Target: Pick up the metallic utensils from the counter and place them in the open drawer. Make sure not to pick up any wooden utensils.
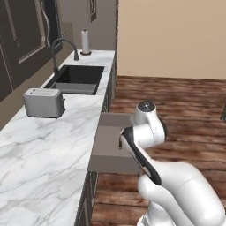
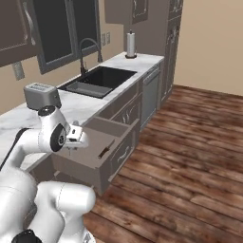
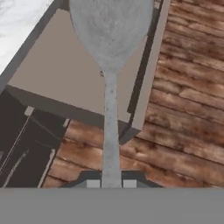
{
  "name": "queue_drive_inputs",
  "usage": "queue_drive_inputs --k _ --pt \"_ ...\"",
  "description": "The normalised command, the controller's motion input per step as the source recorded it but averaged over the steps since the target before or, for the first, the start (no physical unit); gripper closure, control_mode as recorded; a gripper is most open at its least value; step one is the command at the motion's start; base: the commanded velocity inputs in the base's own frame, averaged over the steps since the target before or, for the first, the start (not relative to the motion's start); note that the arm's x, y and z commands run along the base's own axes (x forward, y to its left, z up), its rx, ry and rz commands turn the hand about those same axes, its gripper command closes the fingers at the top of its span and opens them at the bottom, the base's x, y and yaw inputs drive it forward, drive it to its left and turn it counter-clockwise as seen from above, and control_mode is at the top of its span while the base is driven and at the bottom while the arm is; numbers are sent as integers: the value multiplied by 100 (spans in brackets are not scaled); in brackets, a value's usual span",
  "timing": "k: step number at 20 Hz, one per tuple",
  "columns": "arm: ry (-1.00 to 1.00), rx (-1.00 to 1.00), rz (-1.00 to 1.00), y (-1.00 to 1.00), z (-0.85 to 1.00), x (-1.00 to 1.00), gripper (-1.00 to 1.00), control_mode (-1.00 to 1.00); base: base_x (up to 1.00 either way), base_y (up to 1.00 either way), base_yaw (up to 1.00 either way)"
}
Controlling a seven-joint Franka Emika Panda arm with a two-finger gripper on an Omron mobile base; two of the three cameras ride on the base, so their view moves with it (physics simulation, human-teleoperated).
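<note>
Marble worktop [image 1: 39, 150] runs along the left wall, carrying a toaster [image 1: 43, 102], a black sink [image 1: 79, 78] with its faucet [image 1: 62, 48], and a paper towel roll [image 1: 85, 42] at the far end. Below its edge the drawer [image 2: 102, 142] stands pulled out over the wood floor [image 2: 190, 156]. Hovering above the drawer, the gripper [image 3: 111, 183] is clamped on the handle of the metal spoon [image 3: 111, 39], whose bowl points out over the drawer's inside.

Silver-grey spoon [image 3: 110, 52], grey-brown open drawer [image 3: 65, 74], white grey-veined worktop [image 1: 39, 150], red-brown plank floor [image 2: 180, 156]
</note>
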Motion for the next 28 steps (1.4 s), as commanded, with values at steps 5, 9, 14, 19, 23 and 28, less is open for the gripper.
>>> queue_drive_inputs --k 5,9,14,19,23,28 --pt "2 35 -42 26 8 69 100 -100 0 0 0" --pt "4 15 -28 3 -4 72 100 -100 0 0 0" --pt "0 -1 -12 2 -25 88 100 -100 0 0 0" --pt "0 0 2 4 -19 87 100 -100 0 0 0" --pt "0 0 10 0 -28 64 100 -100 0 0 0" --pt "0 0 7 0 -52 51 100 -100 0 0 0"
